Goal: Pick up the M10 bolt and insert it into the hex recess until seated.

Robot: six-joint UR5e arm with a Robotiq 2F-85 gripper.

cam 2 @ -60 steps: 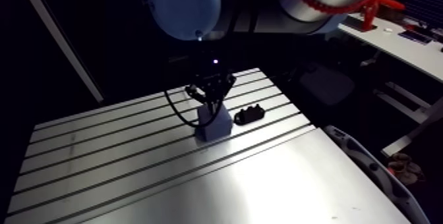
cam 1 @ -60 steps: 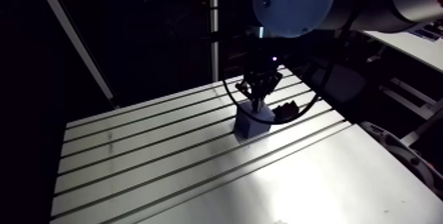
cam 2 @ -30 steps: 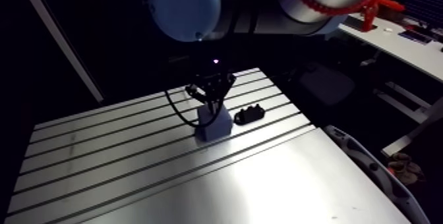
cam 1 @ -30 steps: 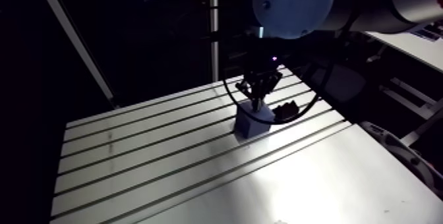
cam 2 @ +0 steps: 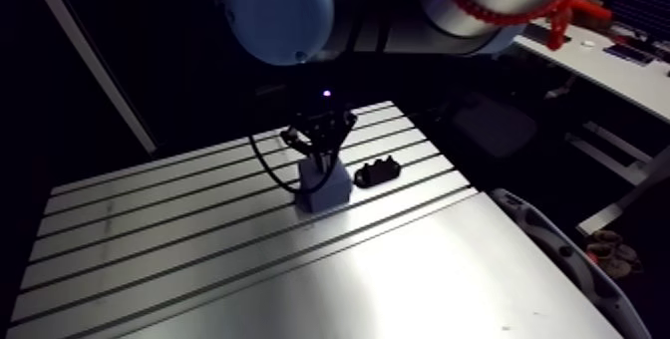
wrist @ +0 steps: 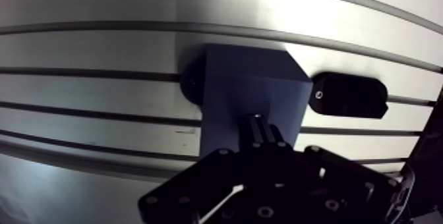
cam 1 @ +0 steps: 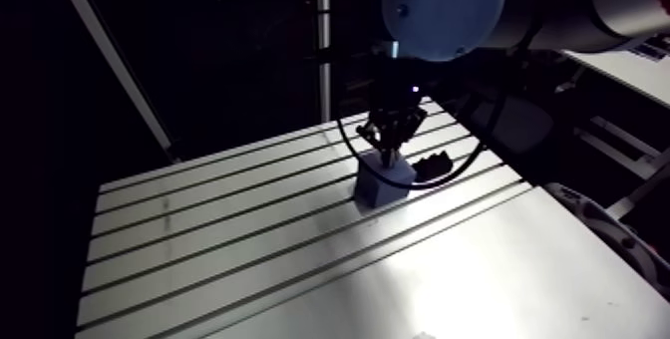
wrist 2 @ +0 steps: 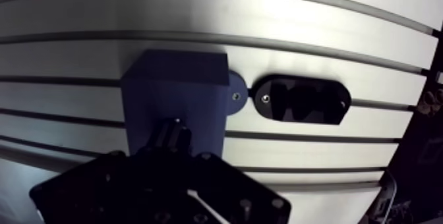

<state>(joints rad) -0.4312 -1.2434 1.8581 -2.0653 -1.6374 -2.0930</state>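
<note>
Black bolt pinched between gripper fingers.

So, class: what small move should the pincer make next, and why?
Probably ease straight down a little: the pincer is shut on what looks like the M10 bolt, right at the top face of the blue block, and it isn't visibly seated.
</note>
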